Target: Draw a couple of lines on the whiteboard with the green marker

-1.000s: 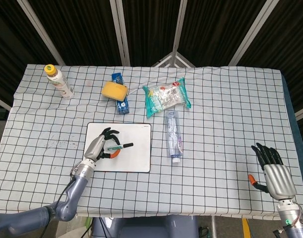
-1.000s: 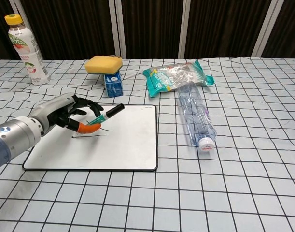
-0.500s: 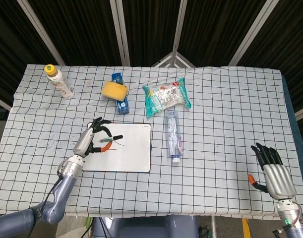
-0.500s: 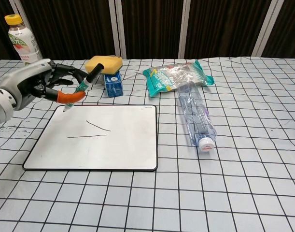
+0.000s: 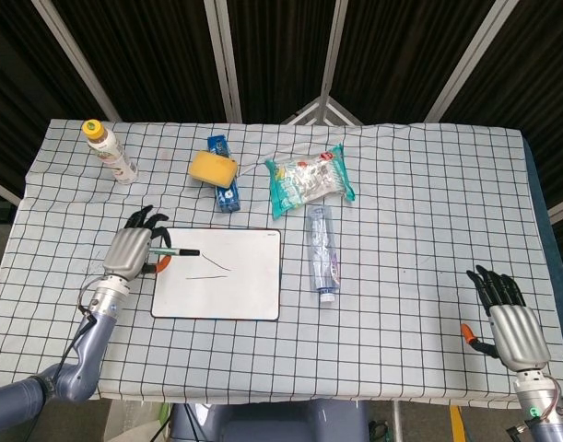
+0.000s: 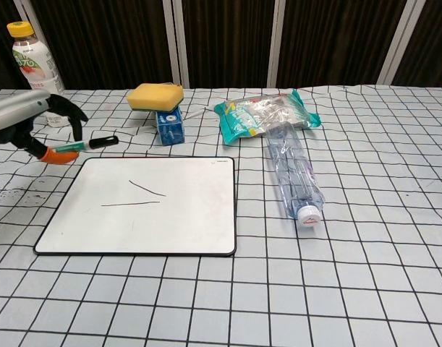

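Note:
The whiteboard [image 5: 235,295] [image 6: 184,224] lies flat on the checked cloth and carries two thin dark lines [image 5: 210,266] [image 6: 137,194]. My left hand [image 5: 132,250] [image 6: 29,124] hovers just off the board's left edge, pinching the green marker [image 5: 177,250] [image 6: 90,144], which lies almost level with its black end pointing right over the board's corner. My right hand [image 5: 510,319] hovers over the table's near right edge, fingers spread, holding nothing; the chest view does not show it.
A clear water bottle [image 5: 322,250] [image 6: 294,176] lies right of the board. Behind it sit a snack bag [image 5: 308,180] [image 6: 265,113], a yellow sponge [image 5: 213,167] [image 6: 155,95] on a blue box [image 5: 228,196] [image 6: 169,126], and a drink bottle [image 5: 109,151] [image 6: 35,71] far left.
My left hand has lifted the marker off the board and carried it left, past the board's left edge. A second short line now shows above the first. The right hand is still.

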`<state>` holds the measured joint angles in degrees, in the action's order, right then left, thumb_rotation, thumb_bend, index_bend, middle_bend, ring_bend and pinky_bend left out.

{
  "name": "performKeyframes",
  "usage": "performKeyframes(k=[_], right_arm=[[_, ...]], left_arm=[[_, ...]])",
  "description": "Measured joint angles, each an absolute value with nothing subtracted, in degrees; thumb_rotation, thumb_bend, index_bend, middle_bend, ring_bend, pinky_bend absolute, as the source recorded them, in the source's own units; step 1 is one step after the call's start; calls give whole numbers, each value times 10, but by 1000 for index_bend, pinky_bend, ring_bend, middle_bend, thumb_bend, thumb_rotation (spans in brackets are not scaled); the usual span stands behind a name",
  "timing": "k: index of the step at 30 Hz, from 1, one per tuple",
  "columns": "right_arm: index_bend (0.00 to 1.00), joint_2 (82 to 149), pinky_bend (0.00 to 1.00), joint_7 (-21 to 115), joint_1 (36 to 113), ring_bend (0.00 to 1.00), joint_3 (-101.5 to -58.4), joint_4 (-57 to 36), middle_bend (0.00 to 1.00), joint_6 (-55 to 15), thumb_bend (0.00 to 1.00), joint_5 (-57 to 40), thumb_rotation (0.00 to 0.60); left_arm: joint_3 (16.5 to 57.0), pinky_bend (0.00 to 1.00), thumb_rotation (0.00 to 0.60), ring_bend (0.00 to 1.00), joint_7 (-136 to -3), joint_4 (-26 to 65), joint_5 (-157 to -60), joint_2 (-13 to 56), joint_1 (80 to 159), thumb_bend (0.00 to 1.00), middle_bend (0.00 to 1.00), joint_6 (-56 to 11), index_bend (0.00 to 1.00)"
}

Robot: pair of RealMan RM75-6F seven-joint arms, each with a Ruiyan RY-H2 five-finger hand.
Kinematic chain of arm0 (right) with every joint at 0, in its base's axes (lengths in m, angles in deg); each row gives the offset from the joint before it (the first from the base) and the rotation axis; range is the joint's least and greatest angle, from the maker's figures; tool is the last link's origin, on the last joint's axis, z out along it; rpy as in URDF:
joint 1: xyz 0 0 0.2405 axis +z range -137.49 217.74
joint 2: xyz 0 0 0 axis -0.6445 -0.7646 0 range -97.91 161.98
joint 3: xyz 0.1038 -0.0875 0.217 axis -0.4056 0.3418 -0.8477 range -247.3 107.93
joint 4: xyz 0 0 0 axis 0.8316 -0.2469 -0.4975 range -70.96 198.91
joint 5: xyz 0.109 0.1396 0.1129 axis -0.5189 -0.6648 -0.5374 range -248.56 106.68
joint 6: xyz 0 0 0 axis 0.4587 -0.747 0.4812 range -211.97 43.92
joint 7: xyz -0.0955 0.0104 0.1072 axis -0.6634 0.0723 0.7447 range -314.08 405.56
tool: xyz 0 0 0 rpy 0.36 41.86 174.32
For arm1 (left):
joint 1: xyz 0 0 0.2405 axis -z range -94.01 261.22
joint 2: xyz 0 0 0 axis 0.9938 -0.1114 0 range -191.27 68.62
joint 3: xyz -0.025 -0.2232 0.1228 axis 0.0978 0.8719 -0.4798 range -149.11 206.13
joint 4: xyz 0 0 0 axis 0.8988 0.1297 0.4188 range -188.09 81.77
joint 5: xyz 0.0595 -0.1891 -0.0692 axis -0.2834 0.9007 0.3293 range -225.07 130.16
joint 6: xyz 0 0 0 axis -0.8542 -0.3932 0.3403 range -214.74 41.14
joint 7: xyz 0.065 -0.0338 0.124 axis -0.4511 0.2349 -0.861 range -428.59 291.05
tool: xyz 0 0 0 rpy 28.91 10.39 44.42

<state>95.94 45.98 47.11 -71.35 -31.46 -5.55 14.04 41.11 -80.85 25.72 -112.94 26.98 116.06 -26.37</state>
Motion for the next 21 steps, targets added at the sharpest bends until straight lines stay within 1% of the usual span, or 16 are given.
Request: performKeyframes(k=[4, 7, 9, 11, 14, 17, 19, 21], right_arm=[[0, 959, 0, 460, 471, 0, -714, -316, 0, -55, 351, 139, 600], [0, 959, 0, 460, 470, 0, -714, -316, 0, -55, 351, 138, 600], [0, 959, 0, 460, 470, 0, -714, -316, 0, -55, 351, 139, 600], [0, 959, 0, 460, 470, 0, -714, -316, 0, -55, 351, 139, 600], [0, 958, 0, 461, 470, 0, -713, -316, 0, -54, 351, 140, 600], [0, 959, 0, 461, 470, 0, -713, -316, 0, -54, 350, 140, 600], [0, 959, 0, 461, 470, 0, -713, -316, 0, -53, 350, 141, 600], [0, 958, 0, 461, 470, 0, -713, -315, 0, -53, 351, 141, 600]], left_arm=[[402, 49, 600, 13, -859, 239, -1092, 272, 1162, 403, 121, -267, 615], [397, 24, 600, 0, -878, 229, -1077, 277, 1162, 364, 76, -269, 565], [394, 6, 600, 0, -889, 225, -1069, 279, 1162, 315, 34, -271, 504], [390, 0, 600, 0, -900, 224, -1060, 280, 1161, 246, 2, -275, 417], [386, 0, 600, 0, -918, 226, -1042, 278, 1160, 174, 0, -281, 296], [385, 0, 600, 0, -923, 236, -1028, 272, 1157, 153, 0, -283, 185], [387, 0, 600, 0, -921, 243, -1026, 268, 1154, 153, 0, -279, 136], [388, 0, 600, 0, -912, 253, -1028, 262, 1150, 153, 0, -272, 115]])
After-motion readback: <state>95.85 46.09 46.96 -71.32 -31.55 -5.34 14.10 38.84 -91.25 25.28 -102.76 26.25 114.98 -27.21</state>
